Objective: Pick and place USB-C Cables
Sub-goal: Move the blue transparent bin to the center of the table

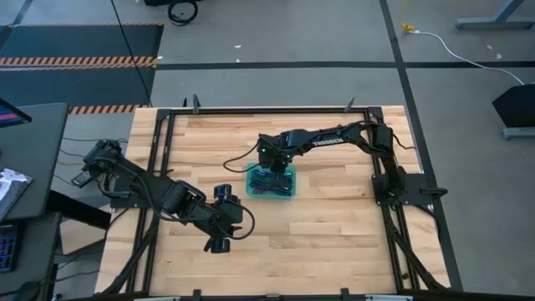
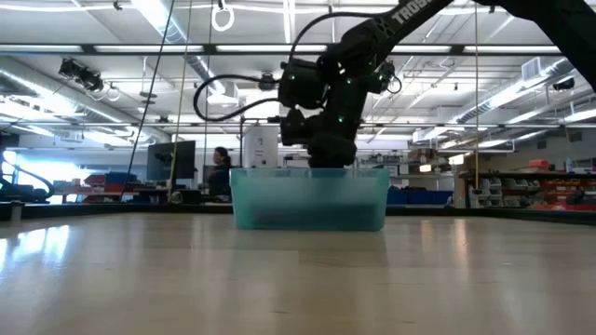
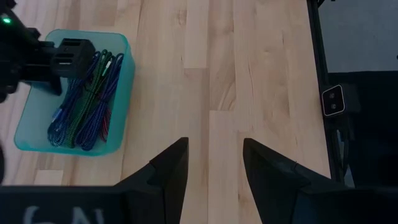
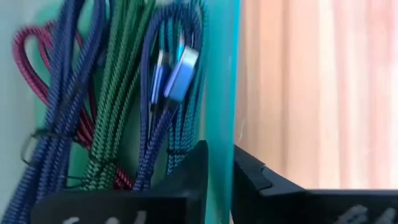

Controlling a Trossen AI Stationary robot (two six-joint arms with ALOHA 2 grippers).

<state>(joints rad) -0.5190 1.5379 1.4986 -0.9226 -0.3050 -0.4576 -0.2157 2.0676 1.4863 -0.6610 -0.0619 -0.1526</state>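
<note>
A teal tray (image 1: 289, 195) stands mid-table and holds several coiled USB-C cables (image 3: 81, 106). In the right wrist view they lie side by side: maroon (image 4: 30, 56), green (image 4: 118, 81) and blue-violet (image 4: 168, 99) with its blue plugs (image 4: 181, 70). My right gripper (image 1: 280, 167) points down into the tray's far part (image 2: 331, 156). Its fingers (image 4: 217, 163) stand a little apart beside the blue-violet bundle, with only the tray's wall (image 4: 221, 74) showing in the gap. My left gripper (image 3: 214, 149) hangs open above bare table, left of and nearer than the tray (image 1: 234, 219).
The wooden table (image 1: 334, 234) has free room to the right of, nearer than and beyond the tray. A black frame (image 1: 393, 251) runs along the table's edges. In the low view a person (image 2: 222, 172) shows far off in the room behind.
</note>
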